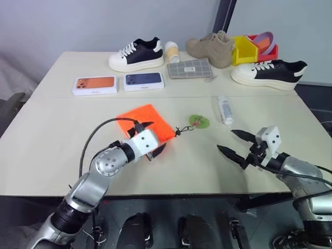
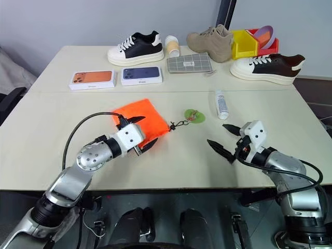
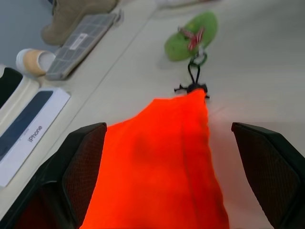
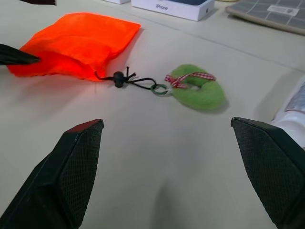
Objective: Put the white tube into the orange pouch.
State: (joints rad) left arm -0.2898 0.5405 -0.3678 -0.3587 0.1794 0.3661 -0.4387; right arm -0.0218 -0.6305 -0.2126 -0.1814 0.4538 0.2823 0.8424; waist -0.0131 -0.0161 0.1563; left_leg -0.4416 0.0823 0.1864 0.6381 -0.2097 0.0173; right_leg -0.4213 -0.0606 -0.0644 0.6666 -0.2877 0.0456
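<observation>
On the pale counter [image 1: 46, 145], two phone boxes [image 1: 94, 85] lie far left before a sneaker [image 1: 136, 54]. The left claw [image 1: 147, 139] hovers released over the near end of the orange pouch [image 1: 150, 118], hiding part of it. Its green tag [image 1: 197, 121] lies right. Beyond, the white tube [image 1: 225, 109] lies unobstructed. The right claw [image 1: 236, 143] hangs released, empty.

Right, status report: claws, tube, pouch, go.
Left claw open, over the orange pouch. Right claw open, empty, short of the white tube. Tube flat on the table, outside the pouch. Green tag between them, path clear.
</observation>
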